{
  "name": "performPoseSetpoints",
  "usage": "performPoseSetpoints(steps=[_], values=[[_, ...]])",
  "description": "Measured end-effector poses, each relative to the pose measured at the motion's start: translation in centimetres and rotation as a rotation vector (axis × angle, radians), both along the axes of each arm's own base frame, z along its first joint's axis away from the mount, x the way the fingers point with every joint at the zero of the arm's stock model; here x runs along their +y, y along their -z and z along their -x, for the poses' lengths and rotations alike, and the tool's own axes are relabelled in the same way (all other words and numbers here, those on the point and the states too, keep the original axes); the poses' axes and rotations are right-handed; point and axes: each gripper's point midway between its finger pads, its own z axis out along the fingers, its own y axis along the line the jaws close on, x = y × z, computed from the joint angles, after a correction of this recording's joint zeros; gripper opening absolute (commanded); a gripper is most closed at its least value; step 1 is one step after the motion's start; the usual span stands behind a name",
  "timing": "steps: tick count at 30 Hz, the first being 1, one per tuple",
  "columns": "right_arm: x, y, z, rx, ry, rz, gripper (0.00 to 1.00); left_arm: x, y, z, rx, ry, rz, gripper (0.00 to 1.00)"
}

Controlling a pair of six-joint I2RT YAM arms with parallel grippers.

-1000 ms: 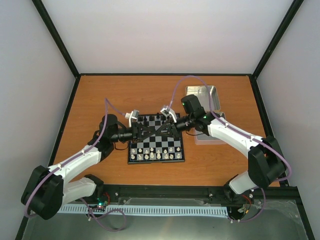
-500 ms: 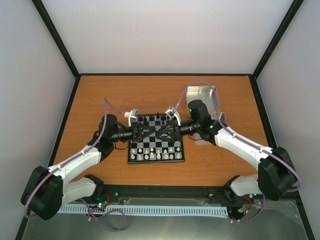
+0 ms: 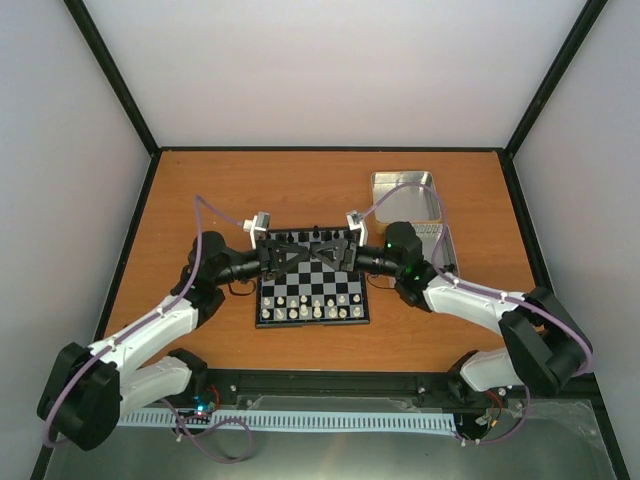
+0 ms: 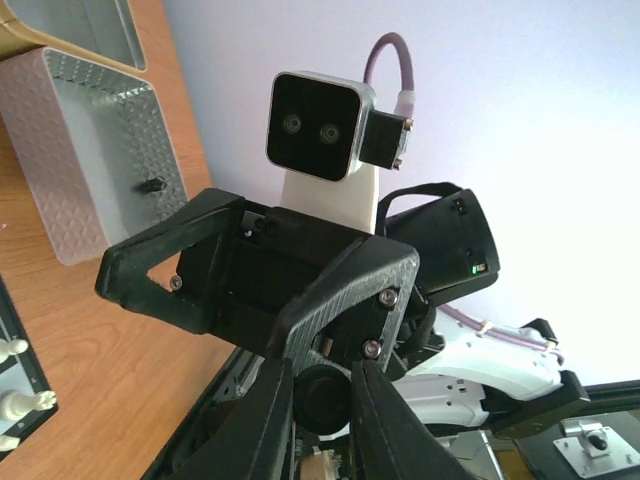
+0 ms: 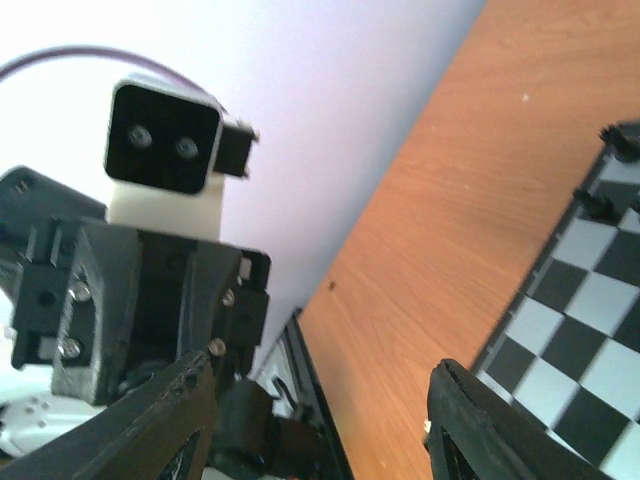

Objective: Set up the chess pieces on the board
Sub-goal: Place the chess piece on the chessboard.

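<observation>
The board point(image 3: 313, 290) lies mid-table, with white pieces point(image 3: 310, 305) on its near rows and black chess pieces point(image 3: 318, 234) along its far row. Both grippers hover over the far half, pointing at each other. My left gripper point(image 3: 318, 255) is shut on a small black chess piece point(image 4: 322, 400), whose round base shows between its fingers point(image 4: 262, 420). My right gripper point(image 3: 300, 255) is open, with its fingers point(image 4: 150, 280) spread around the left one's tip and nothing in them. In the right wrist view the board point(image 5: 580, 310) is at the lower right.
Two silver tins stand right of the board, one at the back point(image 3: 405, 193) and one nearer under the right arm point(image 3: 442, 250). A black piece point(image 4: 152, 185) lies in a tin point(image 4: 90, 150). The black frame rail runs along the near edge.
The right gripper's jaws have stayed open. Both grippers have shifted toward the far side of the board, and the right arm has swung lower and further right.
</observation>
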Motion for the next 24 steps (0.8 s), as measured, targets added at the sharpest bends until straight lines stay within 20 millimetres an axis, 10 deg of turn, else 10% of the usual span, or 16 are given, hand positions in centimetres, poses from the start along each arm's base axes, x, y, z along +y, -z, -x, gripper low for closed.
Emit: performPoseSetpoints(steps=[24], values=[[0.8, -4.2, 1.5, -0.043, -0.035, -0.231, 0.29, 0.5, -1.3, -0.6, 0.056, -0.060, 0.064, 0.09]])
